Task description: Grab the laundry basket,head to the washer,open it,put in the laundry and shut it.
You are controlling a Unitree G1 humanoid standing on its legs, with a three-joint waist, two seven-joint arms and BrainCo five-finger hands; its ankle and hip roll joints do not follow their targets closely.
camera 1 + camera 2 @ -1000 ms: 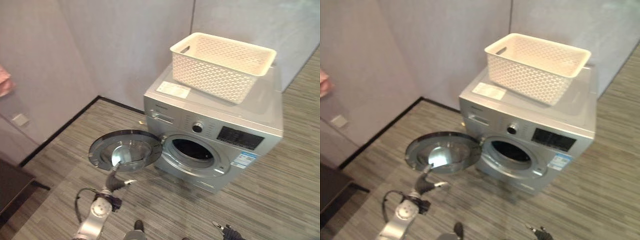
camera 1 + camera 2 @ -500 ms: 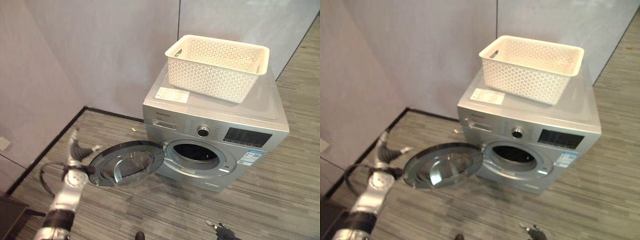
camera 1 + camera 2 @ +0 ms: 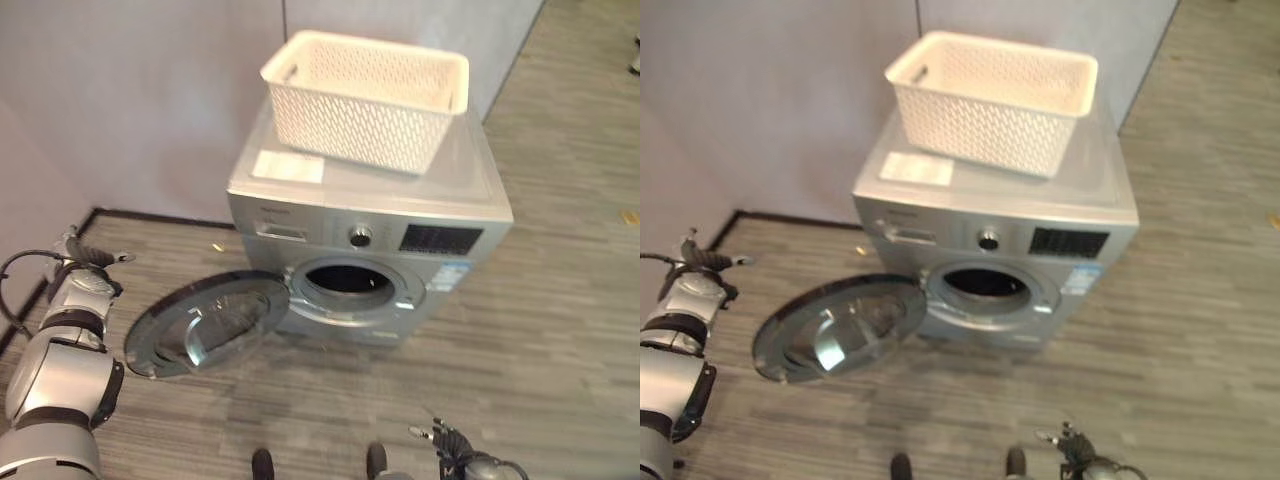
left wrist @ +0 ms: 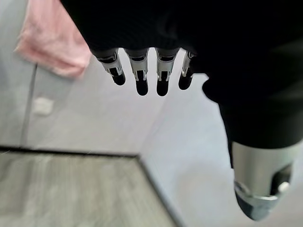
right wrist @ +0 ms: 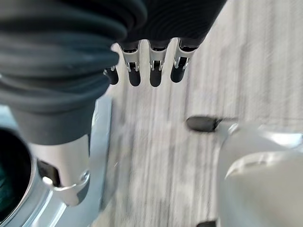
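A white perforated laundry basket (image 3: 365,85) stands on top of the silver washer (image 3: 440,190); what I see of its inside is bare white. The washer's round door (image 3: 205,322) hangs wide open to the left, and the drum opening (image 3: 345,283) is dark. My left hand (image 3: 85,258) is out to the left of the door, clear of it. In the left wrist view its fingers (image 4: 142,78) are straight and hold nothing. My right hand (image 3: 445,438) hangs low over the floor in front of the washer, with its fingers (image 5: 154,71) straight and empty.
Grey walls meet in a corner behind and left of the washer. A pink cloth (image 4: 52,42) hangs on the wall past my left hand, with a wall socket (image 4: 42,106) below it. Striped grey floor stretches in front and to the right.
The camera has swung, so the washer sits further left in the picture. My left hand has come off the door's rim and moved out to the left. The door stays wide open.
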